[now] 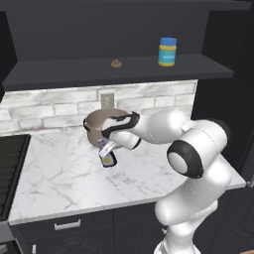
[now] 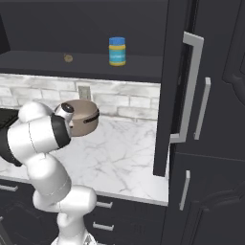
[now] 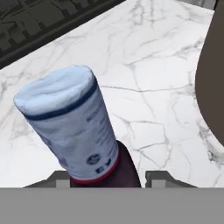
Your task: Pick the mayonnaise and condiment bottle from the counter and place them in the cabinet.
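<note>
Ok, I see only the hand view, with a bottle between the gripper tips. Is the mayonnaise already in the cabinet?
Observer: Yes, the mayonnaise stands upright on the cabinet shelf, toward its right end.
Operator: And the dark shape at my right edge?
Observer: A brown pot on the counter, by the back wall, just behind the condiment bottle.
Operator: Anything else on the shelf?
Observer: One small brown item, left of the jar, too small to identify.

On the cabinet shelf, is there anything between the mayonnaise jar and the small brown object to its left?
No. In the left base view the shelf is bare between the mayonnaise jar and the small brown object.
</note>
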